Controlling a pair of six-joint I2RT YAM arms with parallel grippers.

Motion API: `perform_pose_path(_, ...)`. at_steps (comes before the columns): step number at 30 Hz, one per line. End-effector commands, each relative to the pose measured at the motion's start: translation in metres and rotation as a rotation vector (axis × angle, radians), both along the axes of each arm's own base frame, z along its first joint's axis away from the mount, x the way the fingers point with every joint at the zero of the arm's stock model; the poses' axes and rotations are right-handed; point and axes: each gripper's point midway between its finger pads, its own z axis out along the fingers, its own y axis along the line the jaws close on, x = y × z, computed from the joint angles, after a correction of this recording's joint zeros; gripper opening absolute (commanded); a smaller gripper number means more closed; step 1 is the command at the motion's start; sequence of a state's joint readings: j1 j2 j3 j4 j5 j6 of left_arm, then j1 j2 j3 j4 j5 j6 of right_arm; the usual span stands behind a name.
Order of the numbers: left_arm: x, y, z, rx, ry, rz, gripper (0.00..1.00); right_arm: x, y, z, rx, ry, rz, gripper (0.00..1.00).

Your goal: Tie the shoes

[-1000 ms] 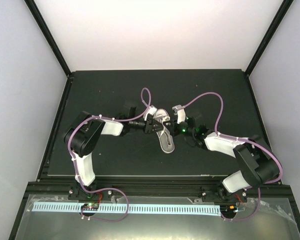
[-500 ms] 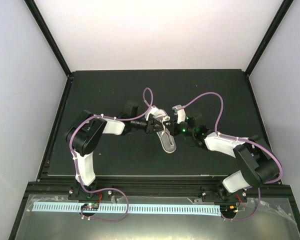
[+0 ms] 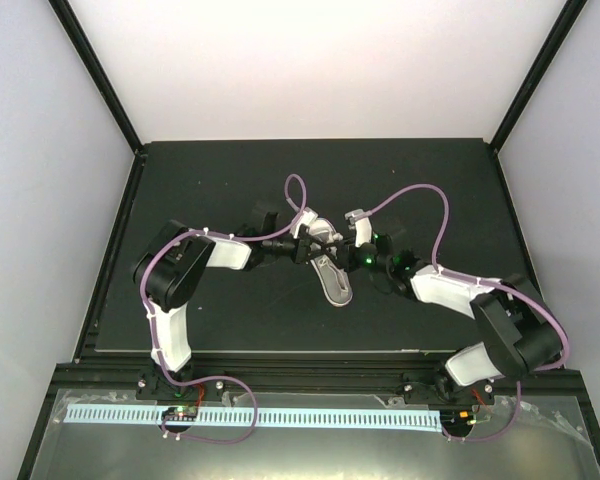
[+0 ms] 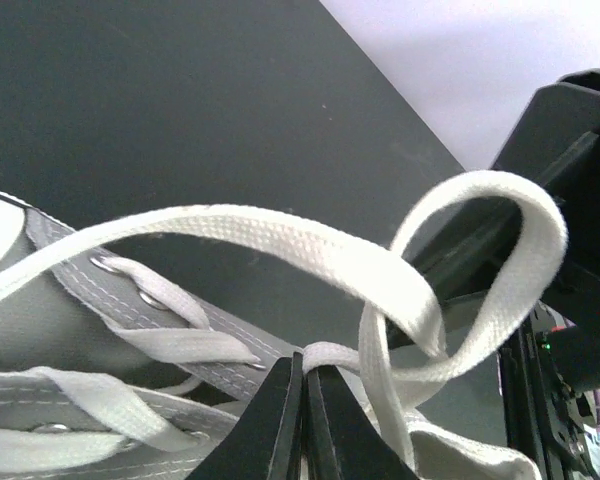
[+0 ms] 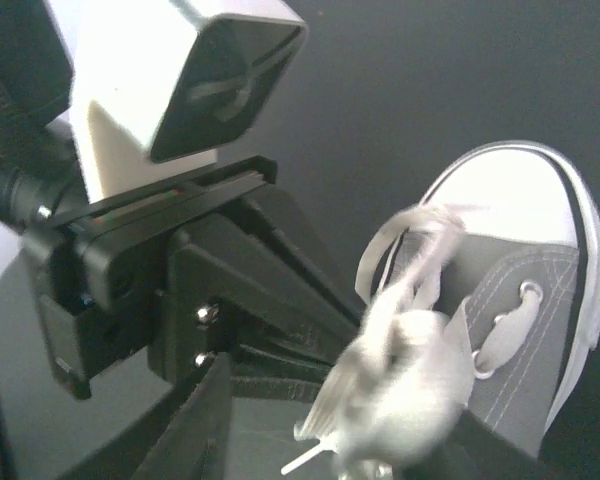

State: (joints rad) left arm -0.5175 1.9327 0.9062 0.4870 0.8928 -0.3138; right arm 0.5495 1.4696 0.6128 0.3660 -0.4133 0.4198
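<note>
The grey canvas sneaker (image 3: 332, 283) is seen near the middle of the black surface (image 3: 200, 180), between the two arms. The left fingers (image 4: 275, 420) are pressed tightly together, tips set at the crossing of the white laces (image 4: 280, 235), above which a loop (image 4: 525, 235) is raised. The right fingers (image 5: 195, 430) are placed beside the blurred lace bundle; they are opening, not gripping.
</note>
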Motion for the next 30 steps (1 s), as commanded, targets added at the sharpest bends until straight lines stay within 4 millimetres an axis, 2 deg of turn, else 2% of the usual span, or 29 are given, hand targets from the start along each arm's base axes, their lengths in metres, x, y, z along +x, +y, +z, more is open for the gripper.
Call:
perform_pose_path(1,0.014,-0.002,0.013,-0.021,-0.056,0.059,0.01,-0.002,-0.004,0.017,0.001,-0.052,-0.011,0.53)
perform_pose_path(4,0.016,-0.003,0.013,-0.023,-0.058,0.064,0.02,-0.005,-0.015,0.018,-0.021,-0.061,-0.046,0.66)
perform_pose_path(7,0.016,-0.003,0.011,-0.021,-0.052,0.06,0.02,-0.006,-0.03,0.025,-0.036,-0.08,-0.107,0.73)
perform_pose_path(12,0.016,-0.004,0.009,-0.022,-0.047,0.056,0.01,0.0,-0.06,0.031,-0.001,-0.072,-0.226,0.75)
perform_pose_path(16,0.015,-0.004,0.009,-0.025,-0.045,0.054,0.01,0.01,-0.079,0.012,-0.001,0.002,-0.307,0.71)
perform_pose_path(20,0.015,-0.004,0.011,-0.026,-0.049,0.055,0.02,0.015,-0.079,-0.004,0.029,0.061,-0.308,0.64)
perform_pose_path(24,0.015,-0.003,0.011,-0.023,-0.054,0.053,0.02,0.015,-0.064,-0.021,0.025,0.1,-0.22,0.56)
perform_pose_path(30,0.015,-0.003,0.011,-0.02,-0.055,0.051,0.02,0.016,-0.045,-0.024,0.027,0.062,-0.089,0.49)
